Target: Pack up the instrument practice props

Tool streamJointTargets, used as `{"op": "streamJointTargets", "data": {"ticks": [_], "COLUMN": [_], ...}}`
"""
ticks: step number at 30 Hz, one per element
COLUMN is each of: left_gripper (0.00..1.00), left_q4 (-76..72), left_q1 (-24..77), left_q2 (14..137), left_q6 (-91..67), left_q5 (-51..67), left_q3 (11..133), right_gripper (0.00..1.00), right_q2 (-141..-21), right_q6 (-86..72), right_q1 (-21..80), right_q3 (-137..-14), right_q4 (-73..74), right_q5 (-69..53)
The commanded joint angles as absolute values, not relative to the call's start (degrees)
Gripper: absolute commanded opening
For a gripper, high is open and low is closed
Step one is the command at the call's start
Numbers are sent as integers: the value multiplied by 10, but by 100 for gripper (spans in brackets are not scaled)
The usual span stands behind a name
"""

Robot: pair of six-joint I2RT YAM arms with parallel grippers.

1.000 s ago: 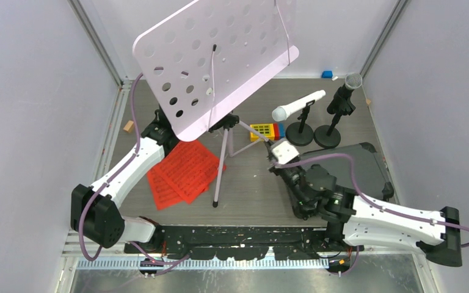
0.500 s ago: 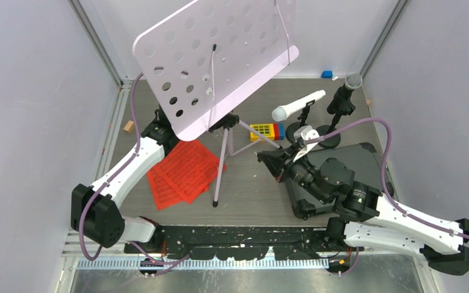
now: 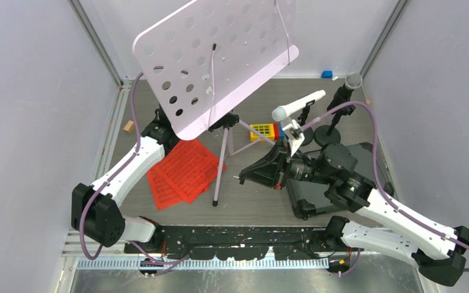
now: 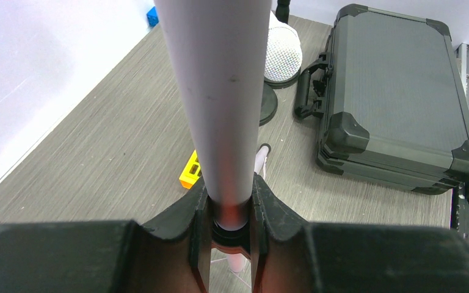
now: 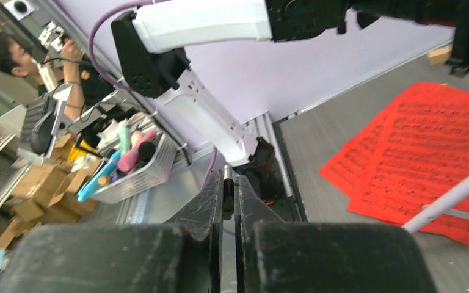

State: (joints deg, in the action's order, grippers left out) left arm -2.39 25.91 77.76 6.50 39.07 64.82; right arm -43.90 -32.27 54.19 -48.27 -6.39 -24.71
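Lilac music desk point(image 3: 220, 61) stands tilted at the far left, above the red pages point(image 3: 183, 174). The left gripper point(image 4: 229, 204) squeezes a pale part of it. The right gripper point(image 3: 243, 179) is closed on a small, thin metal piece, near the tripod legs point(image 3: 221, 165). Folding the stand looks like the job now. Next, the right gripper likely needs to open and grab a leg.

From above, the lilac music desk point(image 3: 220, 61) runs off the frame at twelve o'clock. Its seven o'clock corner covers the left gripper point(image 4: 229, 210) and the far edge of the red pages point(image 3: 186, 171). The right arm point(image 3: 342, 174) hides the base of the mic holder point(image 3: 305, 113) under the white microphone point(image 3: 298, 105). At the left wrist, the stand's tube point(image 4: 220, 91) blocks most of a yellow block point(image 4: 189, 172). At the right wrist, the pages leave at three o'clock, and the contents of a white basket point(image 5: 143, 177) at nine o'clock are too blurred to name.
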Motion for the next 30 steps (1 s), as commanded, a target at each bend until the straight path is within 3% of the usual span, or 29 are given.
{"op": "streamJointTargets", "data": {"ticks": [1, 19, 30], "left_gripper": [0, 0, 0], "left_q4": [69, 78, 80], "left_q1": [276, 281, 282], "left_q2": [815, 826, 827], "left_q6": [82, 86, 90], "left_q5": [394, 384, 377], "left_q3": [638, 641, 643], "right_gripper": [0, 0, 1], "right_q2": [-471, -493, -516], "right_q6": [-341, -301, -211], "right_q1": [539, 539, 539], "right_q3": [-527, -506, -538], "right_q4": [-86, -33, 198], "right_q5": [-338, -359, -158]}}
